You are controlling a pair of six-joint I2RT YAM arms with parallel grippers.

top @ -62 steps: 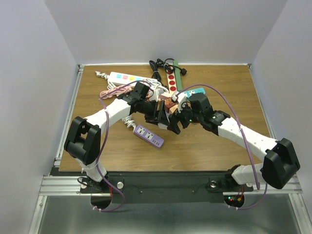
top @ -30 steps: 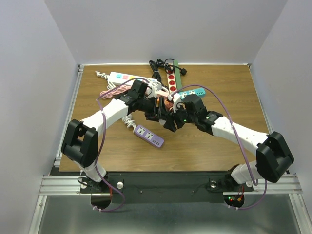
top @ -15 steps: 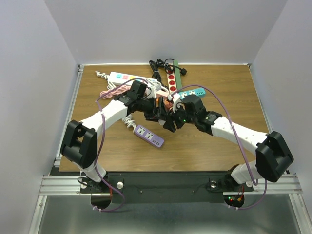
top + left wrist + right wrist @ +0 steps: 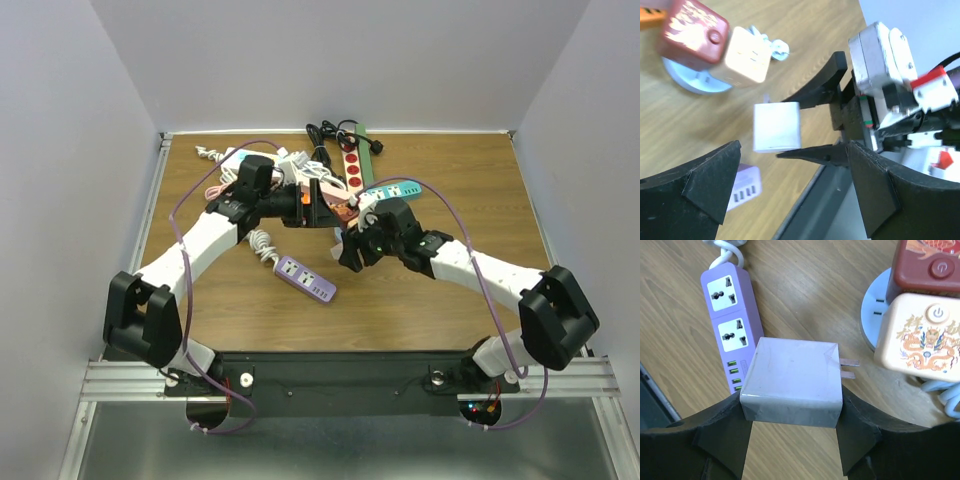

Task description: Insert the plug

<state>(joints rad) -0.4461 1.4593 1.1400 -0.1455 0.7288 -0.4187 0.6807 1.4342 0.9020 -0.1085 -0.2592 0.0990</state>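
Plug — white, two-pronged, clamped in right gripper above the table, near purple strip. Left gripper wide open (holding nothing). Step likely transport — next calls for aligning prongs with a socket.

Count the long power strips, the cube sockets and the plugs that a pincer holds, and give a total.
Long plastic power strips: 4 (white one, pale one with red round sockets, teal one, purple one)
Cube sockets with a round button: 2 (dark red one, cream one)
White square two-pin plug, held in the right pincer: 1
Total: 7
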